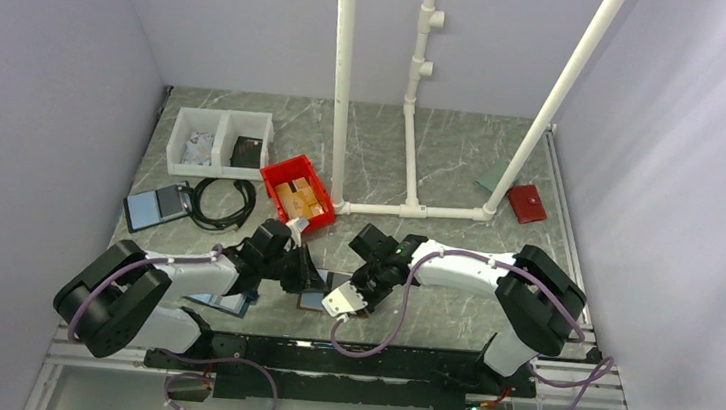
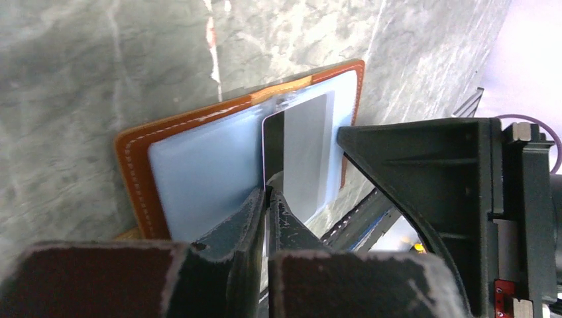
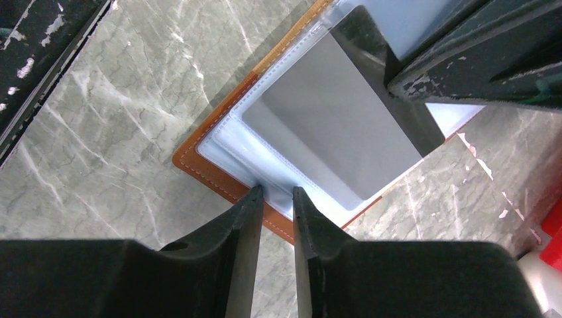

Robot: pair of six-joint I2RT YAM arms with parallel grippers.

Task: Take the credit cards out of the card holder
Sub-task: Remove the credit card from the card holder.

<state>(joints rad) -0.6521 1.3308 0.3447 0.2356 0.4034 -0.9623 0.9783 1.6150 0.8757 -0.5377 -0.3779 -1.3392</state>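
Now the card holder point(image 2: 129, 156) lies open on the table point(image 1: 463, 164), by the middle of its near edge. Our left gripper point(image 2: 267, 199) pinches the grey card point(image 2: 305, 149) by its edge; we should draw it flat along the sleeve. Our right gripper point(image 3: 275, 199), jaws narrowly parted, stands on the holder's brown rim and should pin it firmly.

Both my arms point(image 1: 463, 267): white link shells, black joint housings; purple cables point(image 1: 397, 314) looping back from the wrists; left gripper point(image 2: 268, 193), right gripper point(image 3: 275, 193): matte black tapered fingers point(image 3: 242, 232); pale scuffs behind the left tips.
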